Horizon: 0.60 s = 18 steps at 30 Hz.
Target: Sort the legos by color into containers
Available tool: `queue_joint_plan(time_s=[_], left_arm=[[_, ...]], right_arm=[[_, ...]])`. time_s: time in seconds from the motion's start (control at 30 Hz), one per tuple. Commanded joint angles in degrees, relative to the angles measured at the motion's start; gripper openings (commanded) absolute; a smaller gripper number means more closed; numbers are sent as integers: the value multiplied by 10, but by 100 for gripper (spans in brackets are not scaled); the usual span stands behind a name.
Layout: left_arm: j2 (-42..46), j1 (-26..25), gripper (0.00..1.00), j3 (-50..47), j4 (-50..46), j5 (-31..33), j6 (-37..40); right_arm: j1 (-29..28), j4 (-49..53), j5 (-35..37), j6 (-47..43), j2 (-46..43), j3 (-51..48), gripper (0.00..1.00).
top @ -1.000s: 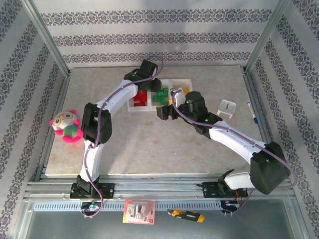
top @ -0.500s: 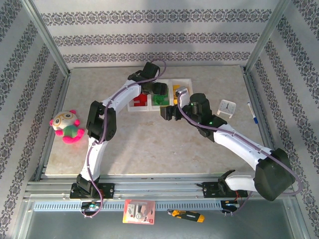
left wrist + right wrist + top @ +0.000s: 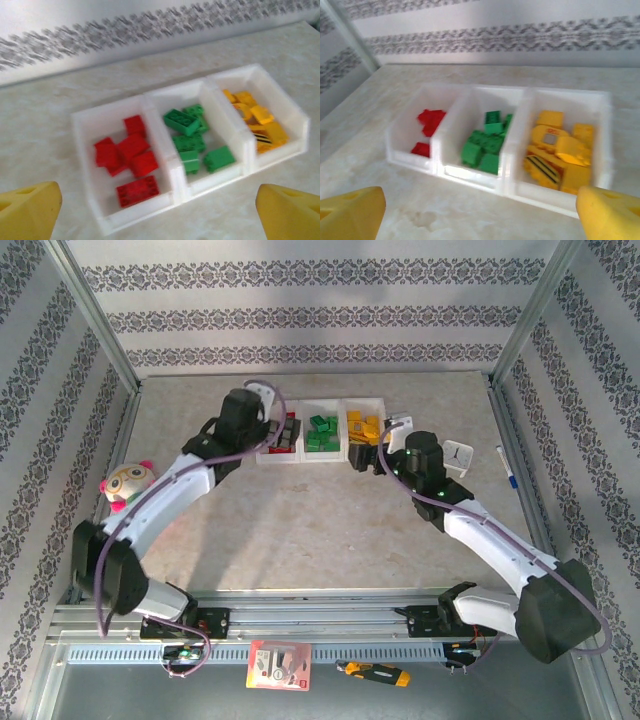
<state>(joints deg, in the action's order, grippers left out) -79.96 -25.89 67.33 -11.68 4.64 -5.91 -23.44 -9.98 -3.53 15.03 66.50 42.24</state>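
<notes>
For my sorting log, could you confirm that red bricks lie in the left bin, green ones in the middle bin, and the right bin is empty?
Not quite: the right bin is not empty; it holds yellow bricks, as the left wrist view shows. Red bricks in the left bin and green bricks in the middle bin are right.

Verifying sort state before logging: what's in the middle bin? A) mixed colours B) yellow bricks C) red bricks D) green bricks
D: the middle bin holds just green bricks; the red bricks and yellow bricks lie in the bins on either side.
</notes>
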Motion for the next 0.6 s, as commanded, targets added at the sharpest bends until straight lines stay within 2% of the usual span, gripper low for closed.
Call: queue_joint_plan(time_s=[0.0,0.07,0.2,0.3,0.43,0.57], left_arm=[[71,6,99,-109,107,85,49],[117,21,99,-168,131,96,59],[167,78,99,-264,158,73,84],[182,133,99,-340,230,52,107],[170,174,99,-430,346,51,108],[121,187,99,-449,409,43,88]], right_arm=[[30,-17,38,-15,-24,-25,98],[53,-22,53,-25,-30,-42,98],[95,-62,71,-78,-35,-87,98],[125,-90,104,-99,-26,-116,98],[166,-133,105,-119,11,-148,98],[201,-244,109,-100,74,-187,98]])
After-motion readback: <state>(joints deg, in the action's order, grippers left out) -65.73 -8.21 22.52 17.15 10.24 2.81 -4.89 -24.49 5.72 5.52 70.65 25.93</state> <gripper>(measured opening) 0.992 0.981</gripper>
